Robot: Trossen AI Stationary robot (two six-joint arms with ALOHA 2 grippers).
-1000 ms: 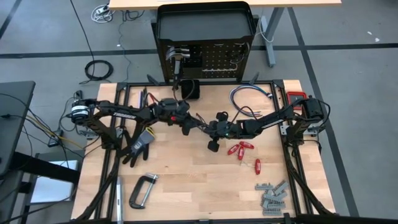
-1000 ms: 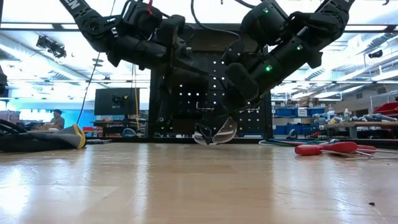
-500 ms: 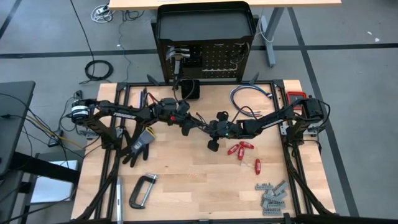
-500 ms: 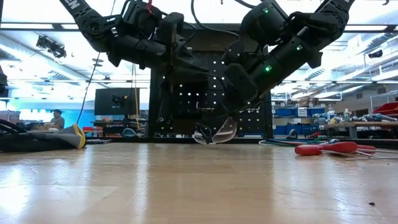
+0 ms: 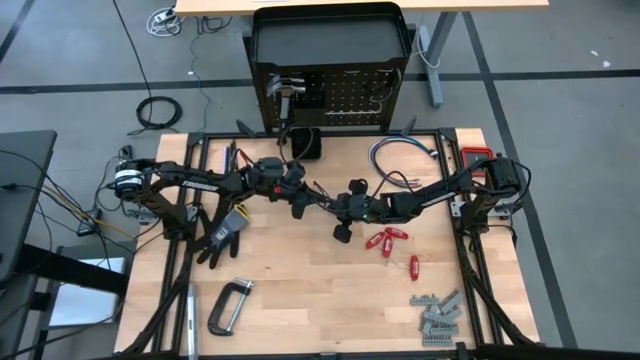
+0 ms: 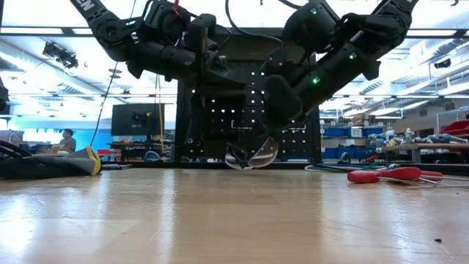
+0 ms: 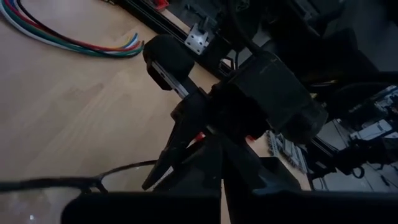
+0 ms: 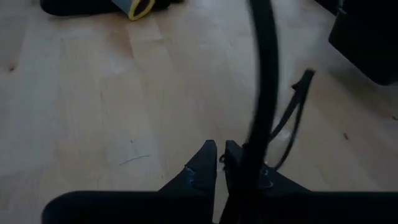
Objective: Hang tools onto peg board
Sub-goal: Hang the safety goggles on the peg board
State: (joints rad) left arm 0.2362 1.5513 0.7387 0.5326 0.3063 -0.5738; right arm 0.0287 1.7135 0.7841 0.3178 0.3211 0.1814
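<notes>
Both arms meet over the middle of the wooden table [image 5: 300, 290], and between them hang the thin black-framed glasses [image 6: 251, 155], lifted just above the tabletop with the lenses tilted. The left gripper [image 5: 303, 199] is clenched on one end of the glasses; its wrist view shows a thin black temple [image 7: 81, 182] running out past its dark fingers. The right gripper [image 5: 340, 205] faces it from the other side, its 2 fingers [image 8: 200, 167] nearly together around a thin black arm of the glasses, so it appears to grip the frame as well. The peg board [image 5: 345, 98] stands upright at the far edge of the table, well apart from the glasses, with a hammer [image 5: 286, 92] hanging at its left side. On the table lie 4 red-handled drivers [image 5: 388, 240] just beside the right arm, a grey C-clamp [image 5: 229, 305] near the front left, grey metal pieces [image 5: 438, 312] at the front right, a black work glove [image 5: 224, 230] under the left arm, and a bundle of coloured cables [image 5: 398, 160] near the peg board.
</notes>
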